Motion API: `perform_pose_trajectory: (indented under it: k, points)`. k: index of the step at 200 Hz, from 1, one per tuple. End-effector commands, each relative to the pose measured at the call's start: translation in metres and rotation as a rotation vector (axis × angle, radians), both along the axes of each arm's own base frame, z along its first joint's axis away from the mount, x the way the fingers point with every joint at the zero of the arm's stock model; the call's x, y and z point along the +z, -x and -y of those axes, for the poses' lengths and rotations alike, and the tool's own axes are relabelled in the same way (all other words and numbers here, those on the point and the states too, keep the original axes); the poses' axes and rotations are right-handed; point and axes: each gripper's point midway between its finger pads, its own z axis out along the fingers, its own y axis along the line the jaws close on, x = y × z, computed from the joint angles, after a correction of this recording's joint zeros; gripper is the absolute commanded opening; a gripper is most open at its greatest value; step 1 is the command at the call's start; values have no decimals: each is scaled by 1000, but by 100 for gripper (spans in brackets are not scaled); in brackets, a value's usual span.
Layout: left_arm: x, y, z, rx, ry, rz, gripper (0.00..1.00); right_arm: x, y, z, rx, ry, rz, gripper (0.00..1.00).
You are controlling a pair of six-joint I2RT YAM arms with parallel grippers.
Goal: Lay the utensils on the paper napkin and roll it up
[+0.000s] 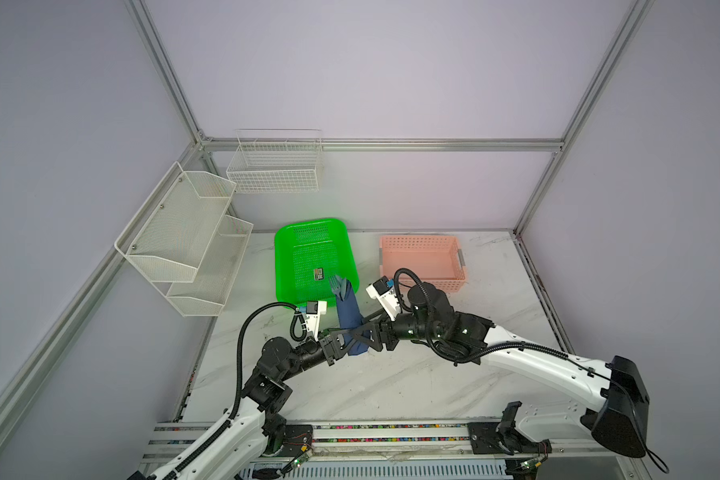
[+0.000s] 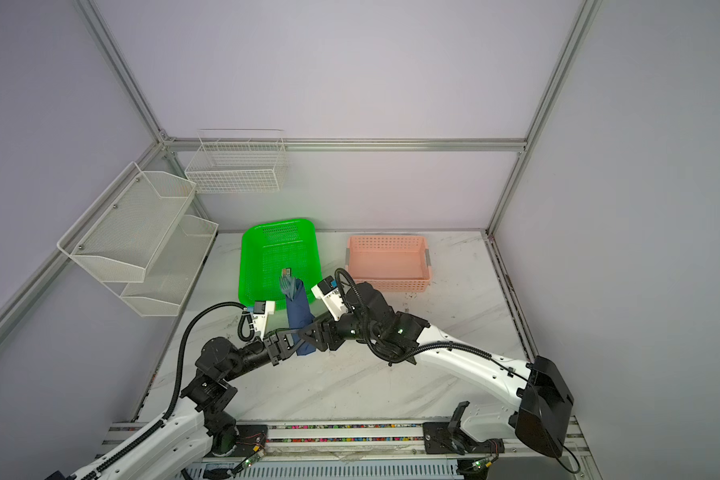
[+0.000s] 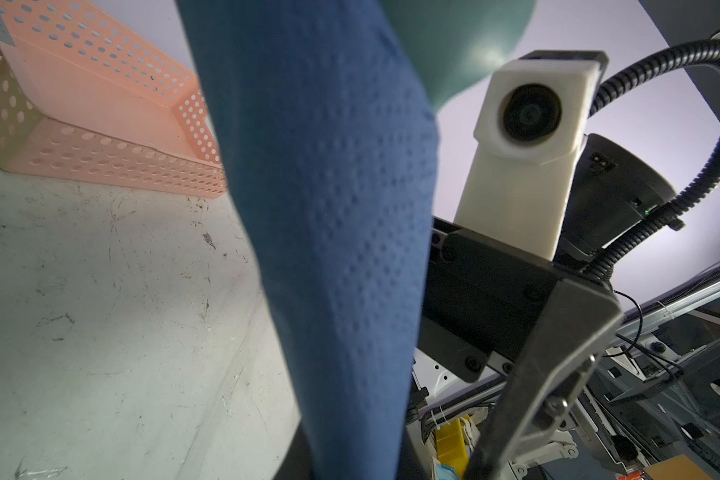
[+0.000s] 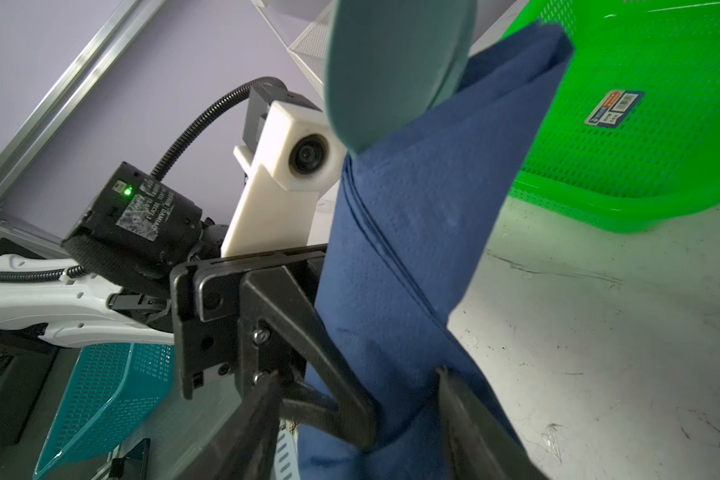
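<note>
Tabletop [image 1: 391, 386] bears the green basket [image 1: 283, 257] at 11 o'clock; by that basket's 5 o'clock corner stands the paper napkin [image 1: 348, 318], rolled. From 8 o'clock the left gripper [image 1: 345, 338] is clamped on its lower end. The right gripper [image 1: 364, 333] straddles it from 3 o'clock; pressing or not, I cannot tell. At 12 o'clock the utensils [image 1: 336, 284] poke out. Keep the seam pinned and lay it flat, lest it unwind.

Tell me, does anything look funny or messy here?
The dark navy blue paper napkin is rolled unevenly: one corner flares loose at one end, and the teal plastic utensils poke out of that end. The left end effector pinches its other end.
</note>
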Motion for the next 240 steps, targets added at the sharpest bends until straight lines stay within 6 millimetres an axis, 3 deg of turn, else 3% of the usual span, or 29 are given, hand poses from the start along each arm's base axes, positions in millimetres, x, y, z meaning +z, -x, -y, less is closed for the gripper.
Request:
perform_pose_trajectory:
  k: [1, 76, 176, 199, 240]
  points:
    - [62, 5, 0, -14, 73, 156, 2, 8, -4, -2, 1, -26, 19, 62]
    - [60, 3, 1, -8, 69, 151, 2, 2, -6, 8, -4, -27, -7, 62]
    - [62, 7, 8, -54, 76, 166, 2, 6, 5, -10, 113, -134, -57, 61]
    - [62, 9, 9, -66, 76, 169, 2, 9, 5, -11, 122, -150, -53, 58]
    - [59, 12, 13, -94, 71, 163, 2, 15, 4, -10, 146, -192, -60, 42]
